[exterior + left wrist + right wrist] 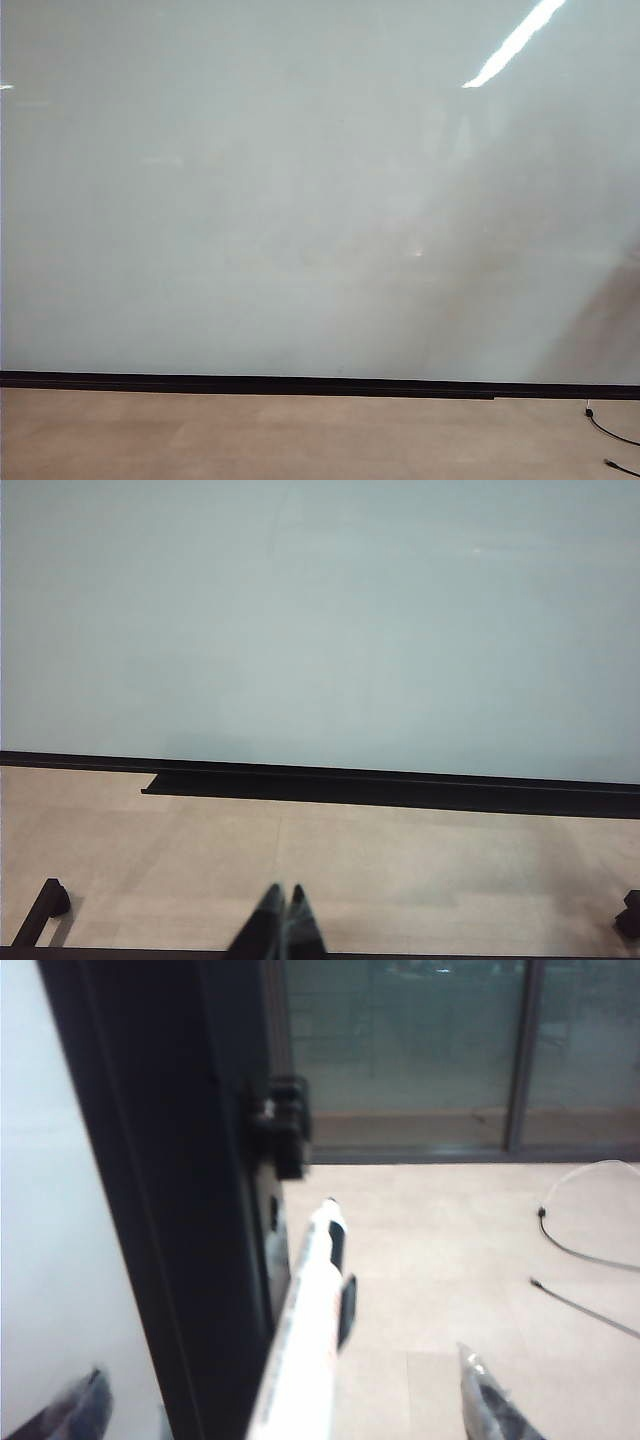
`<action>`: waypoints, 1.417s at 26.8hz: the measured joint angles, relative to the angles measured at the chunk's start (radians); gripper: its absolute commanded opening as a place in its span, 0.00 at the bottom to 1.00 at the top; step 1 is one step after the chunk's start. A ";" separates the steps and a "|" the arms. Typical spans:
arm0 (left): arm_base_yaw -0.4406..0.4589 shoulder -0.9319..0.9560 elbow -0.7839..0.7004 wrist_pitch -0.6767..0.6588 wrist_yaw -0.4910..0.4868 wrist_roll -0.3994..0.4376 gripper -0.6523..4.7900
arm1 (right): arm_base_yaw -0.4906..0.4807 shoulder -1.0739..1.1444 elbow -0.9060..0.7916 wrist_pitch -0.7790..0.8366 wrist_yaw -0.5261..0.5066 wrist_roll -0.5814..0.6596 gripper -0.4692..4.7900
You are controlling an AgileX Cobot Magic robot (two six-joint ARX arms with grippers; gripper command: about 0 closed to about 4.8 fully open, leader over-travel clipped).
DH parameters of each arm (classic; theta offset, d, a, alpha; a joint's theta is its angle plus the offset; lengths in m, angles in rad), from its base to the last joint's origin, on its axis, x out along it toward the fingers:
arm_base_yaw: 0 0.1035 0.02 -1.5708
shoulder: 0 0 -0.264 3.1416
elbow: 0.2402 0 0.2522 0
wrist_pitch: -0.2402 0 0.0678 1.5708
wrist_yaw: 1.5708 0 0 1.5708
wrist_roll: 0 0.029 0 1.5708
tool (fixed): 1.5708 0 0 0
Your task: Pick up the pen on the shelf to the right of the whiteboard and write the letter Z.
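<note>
My right gripper [285,1400] gapes around the pen [305,1330] beside the whiteboard [40,1210]; blurred alignment risks knocking it. Left gripper [281,920] clenched.

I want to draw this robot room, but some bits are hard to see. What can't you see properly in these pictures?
- Right gripper: right wrist view, only two open fingertips show; the frame edge cuts off the rest.
- Pen: same view, blurred and overexposed, its lower end cut off; its markings are unreadable.
- Left gripper: left wrist view, only closed tips at the edge.
- Whiteboard: exterior view, glare; no letter visible. Neither arm shows there.
</note>
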State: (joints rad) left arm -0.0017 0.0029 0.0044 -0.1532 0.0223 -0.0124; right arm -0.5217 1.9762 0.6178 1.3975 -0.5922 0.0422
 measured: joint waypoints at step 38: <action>0.000 0.000 0.000 0.000 0.000 0.000 0.11 | 0.000 0.000 0.011 0.003 -0.004 0.016 0.67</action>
State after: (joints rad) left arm -0.0017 0.0029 0.0044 -0.1532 0.0223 -0.0120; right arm -0.5220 1.9762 0.6292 1.4010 -0.5964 0.0582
